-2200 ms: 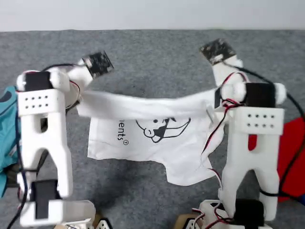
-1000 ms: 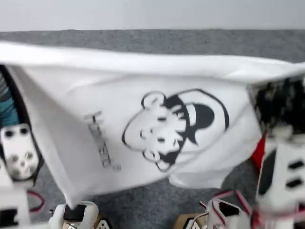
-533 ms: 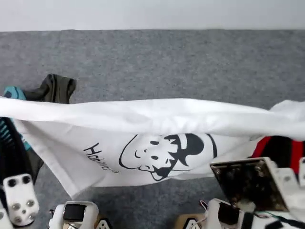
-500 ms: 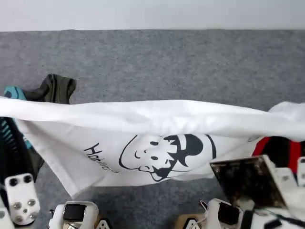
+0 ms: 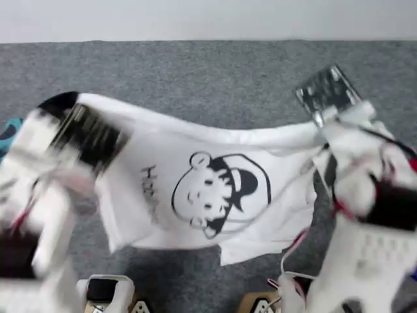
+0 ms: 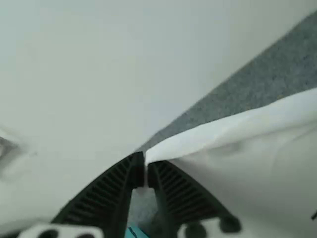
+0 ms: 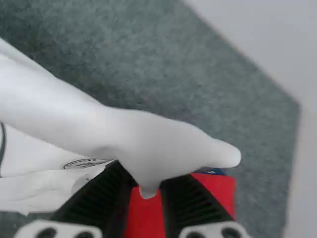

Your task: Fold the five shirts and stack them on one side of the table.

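A white shirt [image 5: 215, 189] with a black cartoon face hangs stretched between my two arms above the grey table, print toward the high camera. My left gripper [image 6: 145, 171] is shut on one upper edge of the shirt [image 6: 233, 148], at the left of the high view. My right gripper [image 7: 143, 191] is shut on the other bunched corner of the shirt [image 7: 124, 134]; in the high view it sits at the right [image 5: 319, 134]. The shirt's lower hem hangs loose near the front edge.
A red shirt [image 7: 213, 193] lies on the table under my right gripper. A teal shirt [image 5: 6, 134] lies at the left edge. The grey table surface [image 5: 208, 78] stretches back to a white wall.
The shirt, held lower before, has come up. Both arms swung forward with it, the left one still blurred.
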`<state>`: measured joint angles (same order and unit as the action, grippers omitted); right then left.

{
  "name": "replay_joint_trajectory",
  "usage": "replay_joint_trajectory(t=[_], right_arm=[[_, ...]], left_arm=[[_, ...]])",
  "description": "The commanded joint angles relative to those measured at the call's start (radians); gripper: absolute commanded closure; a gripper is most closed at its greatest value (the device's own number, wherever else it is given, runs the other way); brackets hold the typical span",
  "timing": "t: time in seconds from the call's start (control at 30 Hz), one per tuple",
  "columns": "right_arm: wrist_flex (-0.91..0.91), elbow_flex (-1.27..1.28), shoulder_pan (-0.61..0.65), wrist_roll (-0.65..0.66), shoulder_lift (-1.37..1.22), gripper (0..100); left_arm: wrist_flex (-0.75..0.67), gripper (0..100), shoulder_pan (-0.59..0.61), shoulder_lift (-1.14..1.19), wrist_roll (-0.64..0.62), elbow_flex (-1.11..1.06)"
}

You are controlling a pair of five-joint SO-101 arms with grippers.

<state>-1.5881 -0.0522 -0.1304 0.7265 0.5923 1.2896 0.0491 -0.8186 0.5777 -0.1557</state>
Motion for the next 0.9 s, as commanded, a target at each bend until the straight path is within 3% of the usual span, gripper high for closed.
replay_joint_trajectory(t=[0.0,0.2,0.47,0.73,0.87], right_arm=[[0.193,0.061,0.028,-0.034,-0.133,98.7],[0.472,0.091,0.030,-0.034,-0.398,98.7],[0.776,0.089,0.030,-0.034,-0.628,98.7],[0.946,0.005,0.030,-0.081,-0.661,98.7],[0.946,-0.041,0.059,-0.074,-0.667,98.6]], left_arm=[[-0.244,100,0.012,0.092,0.005,-0.180],[-0.591,100,0.015,0.305,0.005,-0.340],[-0.885,100,0.018,0.664,0.005,-0.240],[-0.913,100,0.061,0.951,-0.046,0.150],[-0.821,100,0.057,1.011,-0.049,0.283]])
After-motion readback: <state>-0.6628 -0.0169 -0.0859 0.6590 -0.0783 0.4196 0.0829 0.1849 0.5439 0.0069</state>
